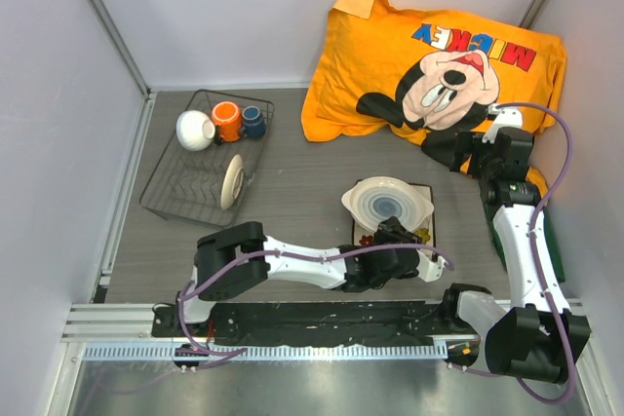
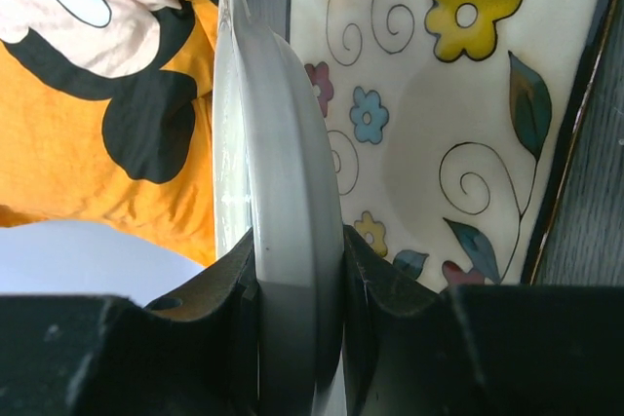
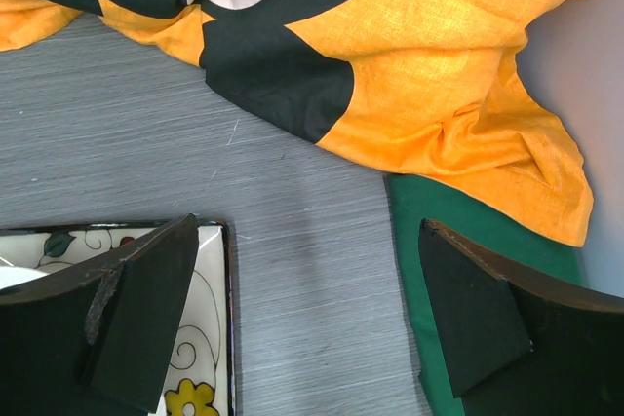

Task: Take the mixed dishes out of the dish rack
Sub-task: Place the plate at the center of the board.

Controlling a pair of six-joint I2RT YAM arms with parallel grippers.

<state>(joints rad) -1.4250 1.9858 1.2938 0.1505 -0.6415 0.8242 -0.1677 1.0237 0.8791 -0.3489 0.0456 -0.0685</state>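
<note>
My left gripper (image 1: 395, 238) is shut on the rim of the large cream round bowl (image 1: 387, 204), holding it over the square flowered plate (image 1: 426, 232) on the table. In the left wrist view the fingers (image 2: 385, 280) pinch the bowl's rim (image 2: 278, 143) edge-on, with the plate (image 2: 439, 114) behind. The dark wire dish rack (image 1: 175, 187) at the far left holds a small white bowl (image 1: 195, 130), an orange mug (image 1: 226, 120), a small dark-blue cup (image 1: 253, 122) and an upright cream round dish (image 1: 232, 182). My right gripper (image 1: 466, 153) is open and empty (image 3: 307, 319), with the plate's corner (image 3: 200, 338) beside its left finger.
An orange Mickey cloth (image 1: 429, 56) lies at the back right, under my right gripper. A green cloth (image 3: 429, 211) lies by the right wall. Grey walls enclose the table on three sides.
</note>
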